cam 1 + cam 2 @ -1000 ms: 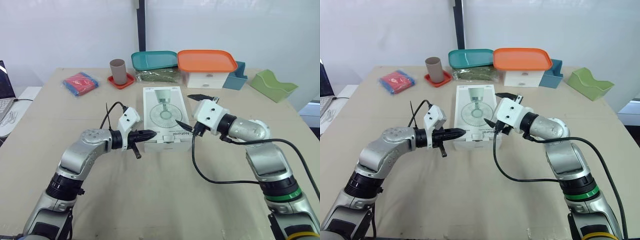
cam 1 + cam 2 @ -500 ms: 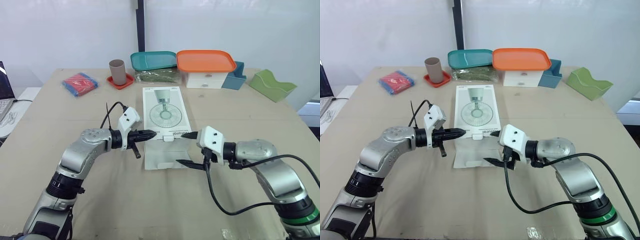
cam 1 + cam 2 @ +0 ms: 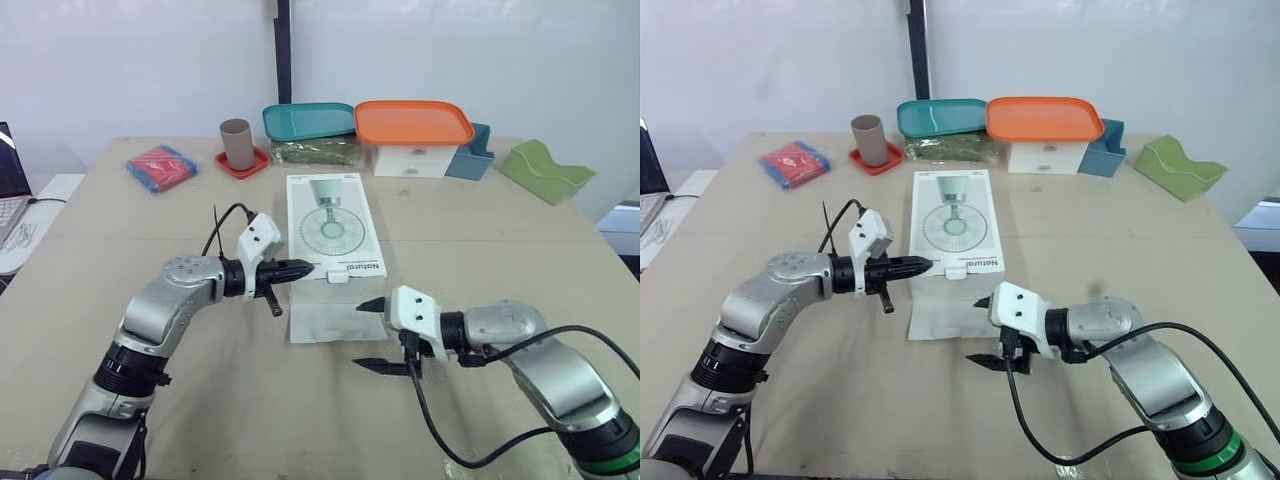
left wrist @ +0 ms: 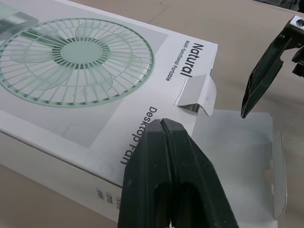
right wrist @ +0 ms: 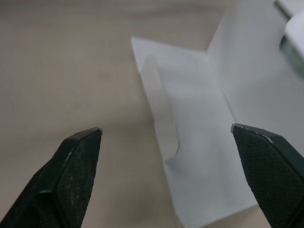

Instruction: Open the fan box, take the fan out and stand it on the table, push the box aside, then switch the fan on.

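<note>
While our left gripper [image 3: 304,268] sits closed at the white cardboard fan box [image 3: 330,215], our right gripper [image 3: 362,334] gapes beside its unfolded flap [image 3: 325,320].

Count on the worktop [image 3: 500,230]:
- 1 fan box [image 3: 330,225]
- 1 brown cup [image 3: 236,142], 1 red saucer [image 3: 246,166] under it
- 1 red-and-blue packet [image 3: 160,165]
- 1 bag of green stuff [image 3: 318,151]
- 2 lids: teal lid [image 3: 308,120], orange lid [image 3: 414,121]
- 1 white tub [image 3: 415,159]
- 2 open bins: blue bin [image 3: 472,155], green bin [image 3: 545,170]
- 2 robot hands: left hand [image 3: 306,268], right hand [image 3: 362,335]
</note>
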Robot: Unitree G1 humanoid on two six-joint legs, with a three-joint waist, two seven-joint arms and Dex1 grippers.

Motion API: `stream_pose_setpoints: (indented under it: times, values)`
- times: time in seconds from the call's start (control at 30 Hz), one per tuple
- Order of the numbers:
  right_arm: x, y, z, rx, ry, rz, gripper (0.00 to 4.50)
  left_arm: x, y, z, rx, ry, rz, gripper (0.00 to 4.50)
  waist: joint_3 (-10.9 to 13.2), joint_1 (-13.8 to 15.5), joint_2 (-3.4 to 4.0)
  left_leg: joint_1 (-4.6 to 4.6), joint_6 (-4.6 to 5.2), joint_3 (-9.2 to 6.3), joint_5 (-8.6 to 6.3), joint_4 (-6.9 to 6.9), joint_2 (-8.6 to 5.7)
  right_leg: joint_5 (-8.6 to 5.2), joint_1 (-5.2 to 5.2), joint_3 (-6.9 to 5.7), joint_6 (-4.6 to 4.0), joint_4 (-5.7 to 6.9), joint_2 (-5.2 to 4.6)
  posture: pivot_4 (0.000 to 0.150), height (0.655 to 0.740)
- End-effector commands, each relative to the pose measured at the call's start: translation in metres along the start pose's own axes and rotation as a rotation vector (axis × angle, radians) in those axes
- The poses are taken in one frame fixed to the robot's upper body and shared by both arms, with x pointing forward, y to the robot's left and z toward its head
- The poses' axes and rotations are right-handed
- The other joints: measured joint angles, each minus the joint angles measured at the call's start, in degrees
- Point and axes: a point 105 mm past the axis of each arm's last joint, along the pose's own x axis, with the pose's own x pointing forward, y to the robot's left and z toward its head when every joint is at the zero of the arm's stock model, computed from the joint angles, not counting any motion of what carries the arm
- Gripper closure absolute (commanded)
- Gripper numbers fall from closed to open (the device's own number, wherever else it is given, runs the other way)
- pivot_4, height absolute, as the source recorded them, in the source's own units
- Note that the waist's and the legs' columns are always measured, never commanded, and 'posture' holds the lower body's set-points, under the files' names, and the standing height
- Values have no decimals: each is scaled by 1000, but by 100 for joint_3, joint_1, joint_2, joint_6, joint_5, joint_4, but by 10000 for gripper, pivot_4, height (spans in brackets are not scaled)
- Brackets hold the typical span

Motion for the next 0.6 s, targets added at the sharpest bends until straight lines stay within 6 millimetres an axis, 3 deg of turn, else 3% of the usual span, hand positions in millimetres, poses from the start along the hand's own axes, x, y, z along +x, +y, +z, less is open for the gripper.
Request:
stream_pose_setpoints:
  times: [0.03,0.37,0.47,0.6]
  values:
    - [-6,4,0,-23,25,19,0,1,3,-15,-27,55,14,44853,0,1,0,0,0,0,0,0,0,0,0,0,0,0,0,1500,7400]
    - [-10,23,-9,58,54,92,0,3,3,-16,-25,50,9,44853,0,4,-1,1,-1,-1,0,1,0,1,2,-1,1,0,0,1500,7400]
    - [-15,17,-5,50,36,62,0,4,3,-16,-25,49,8,44853,0,6,-1,1,-1,-1,1,2,0,2,3,-1,2,0,0,1500,7400]
    - [-33,-10,11,99,-55,-47,0,5,3,-16,-25,46,9,44853,0,9,-2,1,-1,0,1,3,0,2,4,0,2,0,-1,1500,7400]
